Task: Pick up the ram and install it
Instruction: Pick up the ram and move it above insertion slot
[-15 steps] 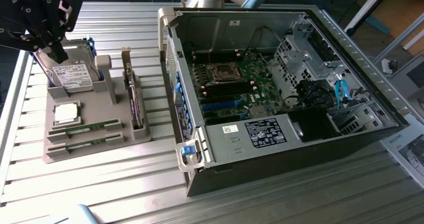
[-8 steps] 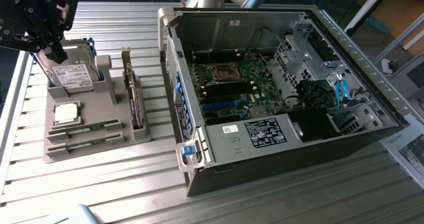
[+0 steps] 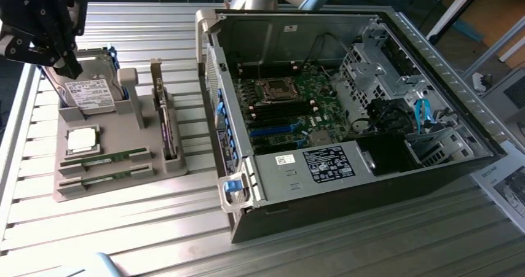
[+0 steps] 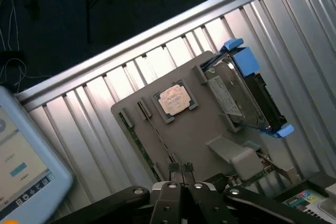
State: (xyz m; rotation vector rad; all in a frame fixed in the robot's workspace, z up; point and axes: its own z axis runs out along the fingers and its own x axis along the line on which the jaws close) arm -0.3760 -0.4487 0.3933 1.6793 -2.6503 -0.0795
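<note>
The gripper (image 4: 181, 170) is closed, its two fingertips pressed together with nothing between them. In the exterior view it hangs (image 3: 58, 50) above the far left part of the table (image 3: 147, 228), over the far end of a grey holder tray (image 3: 123, 136) and just above the hard drive (image 3: 86, 94) that stands upright in the tray's far slot, in a blue bracket.

The ram (image 3: 105, 159) lies in a slot at the near end of the tray, a slim green stick running along the tray's width. A second stick (image 3: 102, 180) of the same kind lies in the next slot, nearer still and parallel to the first. Both are apart from the gripper. Between them and the hard drive sits the square silver processor (image 3: 82, 139), flat in its own recess. On the tray's right side, in the exterior view, an expansion card (image 3: 164, 126) stands on edge.

To the exterior view's right of the tray, an open computer case (image 3: 443, 80) lies on its side on the ribbed metal table. Its green motherboard (image 3: 287, 105) is exposed, with the processor socket (image 3: 275, 88) towards the far side and dark slots beside it.

In the wrist view, the corner of a tablet (image 4: 23, 166) with a lit screen shows at the left.
</note>
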